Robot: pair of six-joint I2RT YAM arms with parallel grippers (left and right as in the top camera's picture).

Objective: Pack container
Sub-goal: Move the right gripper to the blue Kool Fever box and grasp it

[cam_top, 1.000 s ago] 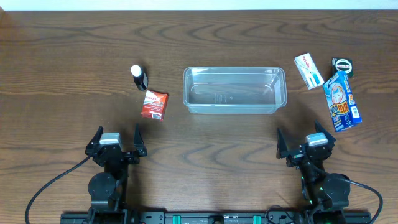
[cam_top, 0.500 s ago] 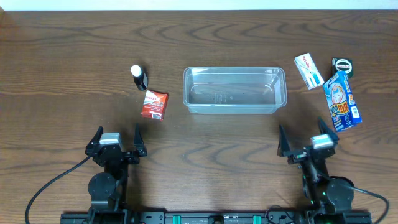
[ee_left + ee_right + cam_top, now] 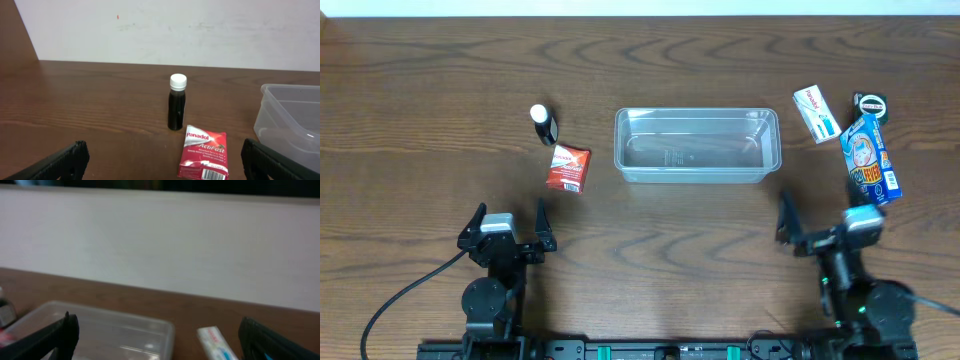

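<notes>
The clear plastic container (image 3: pixel 696 145) sits empty at the table's middle back; it also shows in the left wrist view (image 3: pixel 292 117) and the right wrist view (image 3: pixel 95 330). A red Panadol packet (image 3: pixel 567 167) (image 3: pixel 205 152) and a small dark bottle with a white cap (image 3: pixel 543 124) (image 3: pixel 177 102) lie left of it. A white box (image 3: pixel 816 114) (image 3: pixel 216 342), a blue packet (image 3: pixel 870 160) and a small green round tin (image 3: pixel 870 104) lie right of it. My left gripper (image 3: pixel 507 228) (image 3: pixel 160 162) is open and empty near the front. My right gripper (image 3: pixel 828 222) (image 3: pixel 160 335) is open and empty, below the blue packet.
A pale wall (image 3: pixel 170 30) stands behind the table's far edge. Black cables run from both grippers.
My right gripper has moved to the right and a little toward the back, closer to the blue packet. The left arm and all objects have not moved.
</notes>
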